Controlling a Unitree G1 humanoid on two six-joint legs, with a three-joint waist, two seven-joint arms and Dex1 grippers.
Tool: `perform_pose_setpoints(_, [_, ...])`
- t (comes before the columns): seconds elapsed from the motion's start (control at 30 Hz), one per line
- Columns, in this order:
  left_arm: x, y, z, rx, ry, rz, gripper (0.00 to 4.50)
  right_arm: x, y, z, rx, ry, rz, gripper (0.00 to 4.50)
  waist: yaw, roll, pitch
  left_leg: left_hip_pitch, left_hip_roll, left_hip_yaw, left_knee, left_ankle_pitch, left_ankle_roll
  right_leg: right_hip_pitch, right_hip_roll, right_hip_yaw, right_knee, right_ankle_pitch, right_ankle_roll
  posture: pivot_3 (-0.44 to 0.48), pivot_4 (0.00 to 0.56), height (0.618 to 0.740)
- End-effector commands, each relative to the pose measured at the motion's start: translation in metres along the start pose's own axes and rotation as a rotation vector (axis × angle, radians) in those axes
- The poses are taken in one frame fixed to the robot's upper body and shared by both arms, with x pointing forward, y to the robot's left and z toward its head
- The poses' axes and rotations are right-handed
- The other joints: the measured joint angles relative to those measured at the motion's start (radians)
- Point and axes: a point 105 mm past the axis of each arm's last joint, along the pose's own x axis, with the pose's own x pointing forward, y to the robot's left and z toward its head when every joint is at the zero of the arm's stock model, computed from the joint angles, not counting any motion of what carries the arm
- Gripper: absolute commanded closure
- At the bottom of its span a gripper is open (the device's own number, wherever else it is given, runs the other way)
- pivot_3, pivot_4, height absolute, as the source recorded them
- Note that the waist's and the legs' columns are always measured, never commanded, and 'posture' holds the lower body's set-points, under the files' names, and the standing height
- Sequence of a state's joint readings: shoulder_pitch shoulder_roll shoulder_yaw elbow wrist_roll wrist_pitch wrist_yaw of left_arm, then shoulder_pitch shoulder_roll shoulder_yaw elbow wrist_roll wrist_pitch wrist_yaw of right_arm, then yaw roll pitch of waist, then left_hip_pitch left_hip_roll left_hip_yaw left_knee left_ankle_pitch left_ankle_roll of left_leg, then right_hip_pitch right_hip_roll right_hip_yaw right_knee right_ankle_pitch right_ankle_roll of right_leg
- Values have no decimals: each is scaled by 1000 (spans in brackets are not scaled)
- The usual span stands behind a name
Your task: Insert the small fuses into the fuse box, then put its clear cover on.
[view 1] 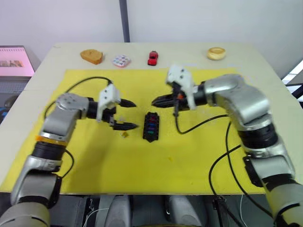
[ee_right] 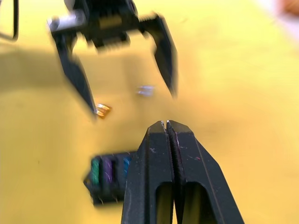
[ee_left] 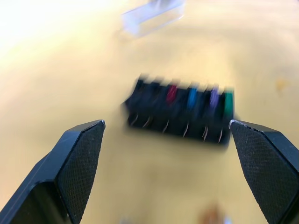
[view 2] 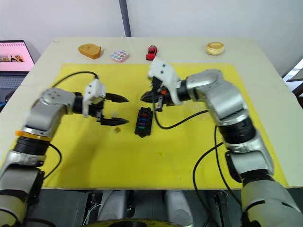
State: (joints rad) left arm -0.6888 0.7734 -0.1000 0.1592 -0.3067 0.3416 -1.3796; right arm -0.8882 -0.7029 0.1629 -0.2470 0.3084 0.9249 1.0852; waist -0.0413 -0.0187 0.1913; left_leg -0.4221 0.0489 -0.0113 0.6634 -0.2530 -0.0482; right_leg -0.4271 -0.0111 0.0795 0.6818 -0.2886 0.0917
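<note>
1. Left gripper [view 1: 127, 114]: its two black fingers are spread wide and hold nothing; it hovers over the yellow mat [view 1: 85, 161], pointing toward the fuse box.
2. Amber fuse [view 1: 124, 134]: lies loose on the mat just below the left gripper's lower fingertip, near the box but apart from it. A grey fuse [ee_right: 145, 90] lies loose between the left gripper's open fingers, as seen from the right wrist.
3. Fuse box [view 1: 151, 126]: rests flat at the middle of the mat, between the two grippers. Red, blue, purple and green fuses [ee_left: 201, 99] stand seated in one row; the remaining slots look dark, and whether any are filled cannot be told.
4. Right gripper [view 1: 156, 101]: its fingers are pressed together with nothing between them; it hangs just behind the box.
5. Clear cover [ee_left: 152, 17]: lies on the mat beyond the box as the left wrist sees it, well apart from both grippers.
6. Step in hand (judgement): insertion is partly done. The next move calls for the left gripper to descend on the amber fuse and pinch it precisely; the cover comes last.
7. Surroundings: a brown wooden piece [view 1: 92, 56], a dotted white tile [view 1: 121, 60], a red toy car [view 1: 152, 57] and a pale ring [view 1: 216, 53] line the desk's [view 1: 265, 75] far edge, clear of the work. The right arm's black cable [view 1: 199, 124] trails beside the box and could snag.
</note>
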Motion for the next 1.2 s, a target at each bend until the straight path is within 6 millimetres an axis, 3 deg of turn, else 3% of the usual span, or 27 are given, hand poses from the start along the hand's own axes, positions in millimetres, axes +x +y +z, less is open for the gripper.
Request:
perform_pose_setpoints(0.03, [-36,4,-1,-10,61,45,0,-45,3,-15,-43,54,-44,4436,4,0,0,0,0,0,0,0,0,0,0,0,-1,0,0,0,150,740])
perform_pose_setpoints(0.13, [-61,3,-16,-49,140,81,0,-82,13,-41,-6,166,-52,3616,5,0,0,-1,0,1,0,0,0,0,-1,0,-1,0,0,0,150,740])
perform_pose_setpoints(0.37, [-123,-1,-57,-138,329,173,0,-155,23,-86,108,352,-175,49,-6,0,1,2,1,3,0,0,0,0,0,2,0,0,0,0,150,740])
perform_pose_setpoints(0.53, [-140,0,-70,-156,372,202,0,-179,26,-102,146,401,-261,49,-1,0,0,3,0,4,0,0,0,0,0,3,0,0,0,0,150,740])
perform_pose_setpoints(0.73, [-120,6,-64,-134,320,155,0,-171,23,-94,115,367,-280,49,-2,0,1,2,1,4,0,0,0,0,0,3,0,0,0,0,150,740])
perform_pose_setpoints(0.87, [-95,1,-62,-145,271,56,0,-142,30,-73,64,287,-212,49,-6,0,1,3,1,5,0,0,0,0,0,3,0,0,0,0,150,740])
perform_pose_setpoints(1.1, [-49,3,-40,-220,115,-58,0,-94,32,-10,-4,56,-120,49,-2,0,1,1,1,4,1,0,0,0,0,3,1,0,0,0,150,740])
perform_pose_setpoints(1.2, [-36,-2,-42,-275,106,-103,0,-75,31,1,-17,14,-90,49,-2,0,1,1,0,3,1,0,0,0,0,2,0,0,0,0,150,740])
